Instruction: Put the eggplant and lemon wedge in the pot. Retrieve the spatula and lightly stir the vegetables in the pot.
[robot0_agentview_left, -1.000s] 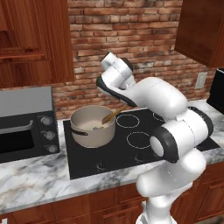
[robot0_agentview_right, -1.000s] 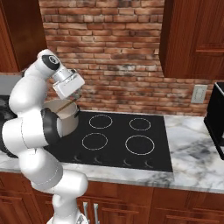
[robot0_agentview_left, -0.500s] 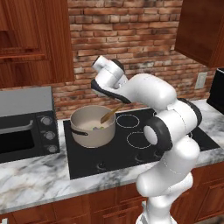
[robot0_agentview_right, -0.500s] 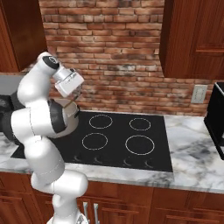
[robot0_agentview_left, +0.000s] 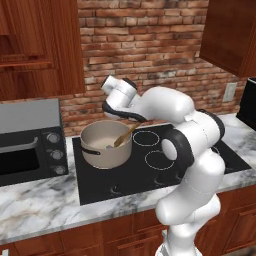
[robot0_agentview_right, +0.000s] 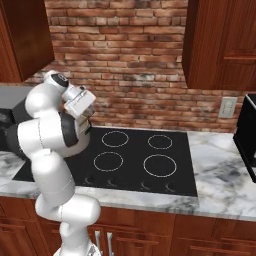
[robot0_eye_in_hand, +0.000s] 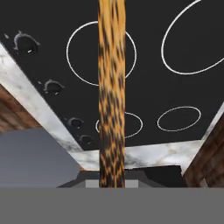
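Spatula (robot0_agentview_left: 121, 137) of mottled light-brown wood, thin-handled, slants into the round beige-grey metal pot (robot0_agentview_left: 106, 144) at the black glass cooktop's (robot0_agentview_left: 150, 167) nine o'clock, the gripper (robot0_agentview_left: 131, 119) clamped nearly closed on its handle.

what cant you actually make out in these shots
- Eggplant and lemon wedge: left base view, too small or hidden by the pot wall; not discernible inside.
- Pot in the right base view: mostly behind the arm.
- Spatula head: low in the pot, blurred.
- Fingers on the spatula handle: hand view, cut off by the bottom edge.
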